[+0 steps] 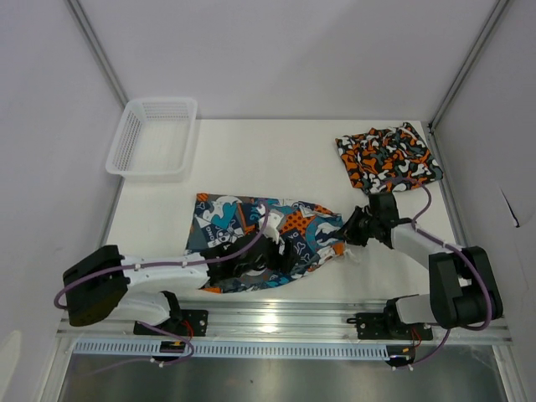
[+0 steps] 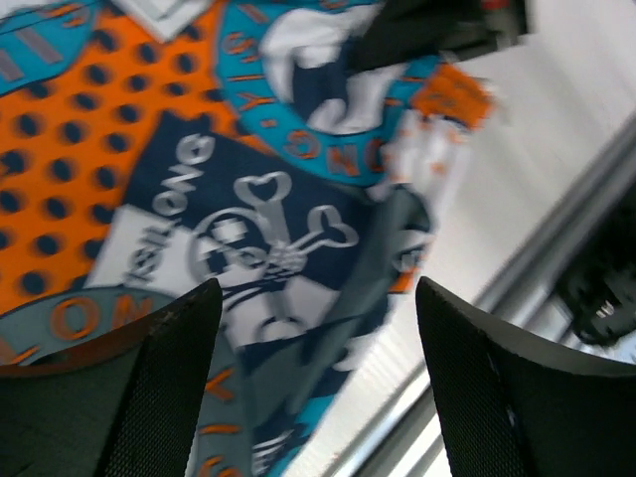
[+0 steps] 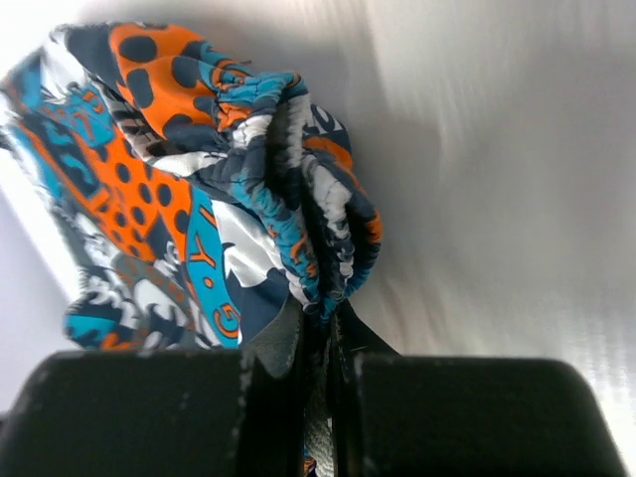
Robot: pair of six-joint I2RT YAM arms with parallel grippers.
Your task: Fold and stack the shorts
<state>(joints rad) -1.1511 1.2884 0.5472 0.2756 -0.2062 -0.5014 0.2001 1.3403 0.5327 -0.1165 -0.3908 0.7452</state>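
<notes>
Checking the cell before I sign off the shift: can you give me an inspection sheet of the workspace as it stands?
Surface: white table, no stains seen.
Job's things: cartoon print shorts rumpled at near centre; camouflage shorts lying flat at far right, apart from them.
Clutter: white mesh basket, far left, nothing seen inside.
Grippers: left gripper open over the cartoon print shorts; right gripper shut on their bunched edge.
Cables: purple cables along both arms, no snag seen.
Surroundings: white walls; metal rail at near edge.
</notes>
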